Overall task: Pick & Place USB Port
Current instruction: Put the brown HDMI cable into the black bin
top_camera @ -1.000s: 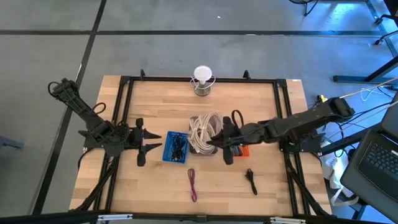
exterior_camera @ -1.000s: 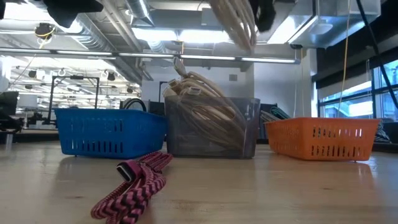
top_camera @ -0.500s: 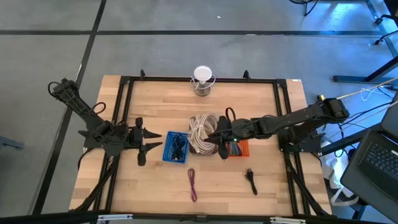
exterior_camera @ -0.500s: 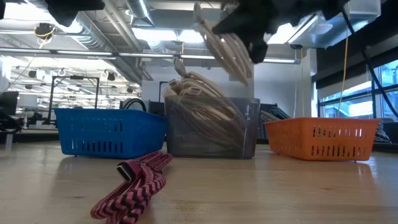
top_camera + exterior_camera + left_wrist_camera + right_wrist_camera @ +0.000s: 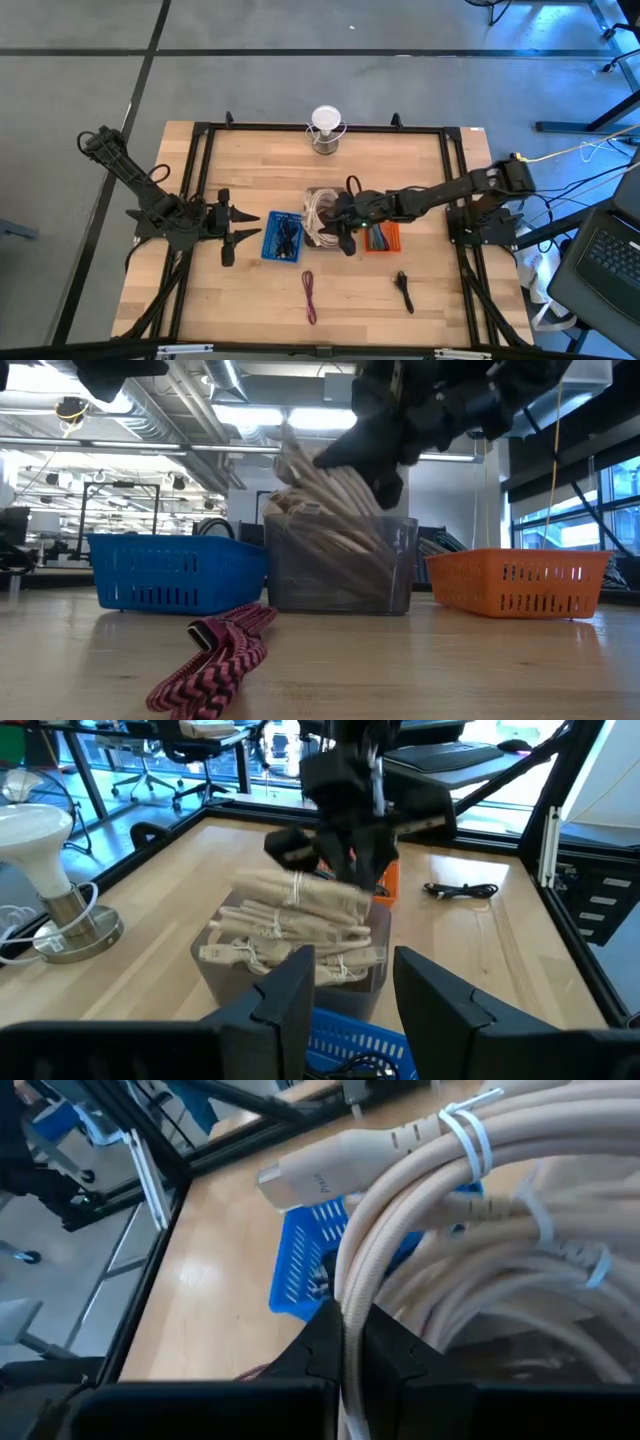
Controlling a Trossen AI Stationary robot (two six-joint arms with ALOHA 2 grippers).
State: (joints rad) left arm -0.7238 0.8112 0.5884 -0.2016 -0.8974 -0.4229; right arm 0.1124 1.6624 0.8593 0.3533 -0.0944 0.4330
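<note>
My right gripper (image 5: 341,220) is over the clear bin (image 5: 322,228) at the table's middle, shut on a coiled beige USB cable (image 5: 420,1190) bound with ties. In the low view the coil (image 5: 318,482) sits at the top of the bin's pile of similar beige cables (image 5: 335,550). The left wrist view shows the coil (image 5: 300,895) on that pile under my right gripper (image 5: 345,840). My left gripper (image 5: 355,995) is open and waits at the table's left, beside the blue basket (image 5: 283,237). My right gripper pinches a few strands of the beige coil (image 5: 350,1305) between its two fingers (image 5: 322,1348). It comes from the table's right, slanting down. The coil's plug end (image 5: 315,1168) sticks out past the fingers. The coil's far part lies on the pile in the bin.
An orange basket (image 5: 381,239) stands right of the bin and holds small items. A pink braided cable (image 5: 309,297) and a black cable (image 5: 403,291) lie on the near part of the table. A lamp bulb on a stand (image 5: 325,130) is at the far edge.
My right gripper has moved toward the table's left and down, from above the orange basket's edge to over the clear bin. It has stayed shut on the beige coil. The coil has come down from high above the bin onto the top of the pile.
</note>
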